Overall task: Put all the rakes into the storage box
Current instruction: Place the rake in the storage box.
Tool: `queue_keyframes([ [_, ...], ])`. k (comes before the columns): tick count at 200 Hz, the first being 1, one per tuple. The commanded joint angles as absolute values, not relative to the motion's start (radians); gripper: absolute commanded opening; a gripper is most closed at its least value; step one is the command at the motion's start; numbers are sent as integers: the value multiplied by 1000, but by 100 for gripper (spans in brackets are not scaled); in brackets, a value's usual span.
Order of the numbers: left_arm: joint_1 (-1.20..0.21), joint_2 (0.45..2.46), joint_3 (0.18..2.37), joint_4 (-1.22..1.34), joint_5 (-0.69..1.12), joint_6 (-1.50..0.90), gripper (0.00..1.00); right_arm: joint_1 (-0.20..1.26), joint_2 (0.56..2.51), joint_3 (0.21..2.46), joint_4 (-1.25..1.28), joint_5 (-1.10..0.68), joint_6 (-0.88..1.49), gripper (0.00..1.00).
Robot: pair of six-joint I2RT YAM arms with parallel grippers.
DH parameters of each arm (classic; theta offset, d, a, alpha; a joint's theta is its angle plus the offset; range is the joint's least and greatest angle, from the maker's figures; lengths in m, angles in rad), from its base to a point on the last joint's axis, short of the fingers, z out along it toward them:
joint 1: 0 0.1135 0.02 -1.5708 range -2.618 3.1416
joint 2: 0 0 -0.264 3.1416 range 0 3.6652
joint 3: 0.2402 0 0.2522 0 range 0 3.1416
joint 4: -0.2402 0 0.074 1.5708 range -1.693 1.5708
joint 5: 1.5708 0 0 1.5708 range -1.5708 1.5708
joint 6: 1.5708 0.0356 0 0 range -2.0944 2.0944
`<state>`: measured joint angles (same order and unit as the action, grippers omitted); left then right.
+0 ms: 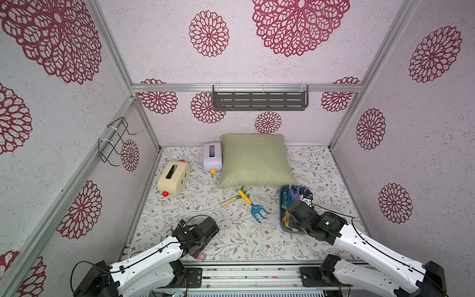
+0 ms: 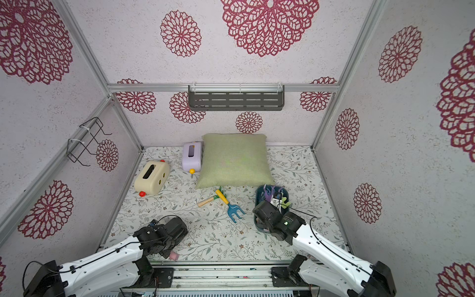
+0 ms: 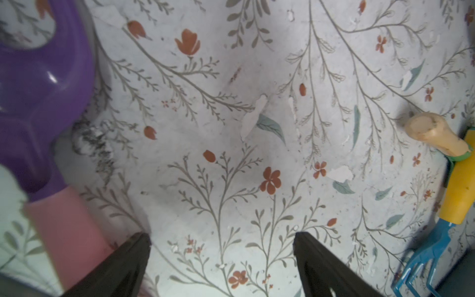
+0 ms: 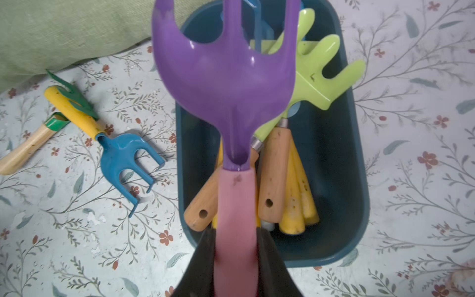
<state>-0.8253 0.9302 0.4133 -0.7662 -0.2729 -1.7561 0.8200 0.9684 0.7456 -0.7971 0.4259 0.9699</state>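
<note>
The rake (image 4: 226, 84) hung over the box (image 4: 334, 180), pink handle clamped in my right gripper (image 4: 236, 235). I judged it best to lower it lengthwise onto the tools (image 4: 272, 174) inside before letting go. My left gripper (image 3: 221, 236) had its jaws apart, empty.

This is a robot test booth dressed up as a home. A green cushion (image 1: 254, 160) lies on a floral-printed tabletop (image 1: 231, 231). Behind and beside it, aluminium frame bars (image 1: 180, 88) hold rosette-papered walls, one carrying a grey slotted shelf (image 1: 259, 100). In front of it, white robot arms (image 1: 154, 257) are bolted to a metal rail (image 1: 252, 277).
</note>
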Motion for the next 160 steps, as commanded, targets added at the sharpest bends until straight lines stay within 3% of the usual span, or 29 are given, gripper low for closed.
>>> queue_keyframes([
  [1,-811,914,399,-754,-272,-1768,93,799,1001,751,-798,452,990,0],
  [78,-695,923,364,-693,-194,-1666,84,718,1115,731,-680,368,900,0],
  [89,-690,930,367,-692,-191,-1660,84,711,1128,738,-677,358,890,12],
  [114,-689,933,379,-711,-192,-1652,85,705,1143,758,-694,354,877,21],
  [126,-687,924,388,-737,-194,-1655,85,703,1139,764,-699,354,871,33],
  [140,-688,904,405,-776,-198,-1661,86,703,1127,772,-704,353,864,37],
  [144,-688,897,410,-790,-200,-1664,86,703,1123,776,-706,354,862,44],
  [154,-689,877,425,-827,-205,-1673,87,701,1113,779,-710,356,858,47],
  [160,-689,865,434,-850,-207,-1677,88,701,1108,784,-713,358,855,55],
])
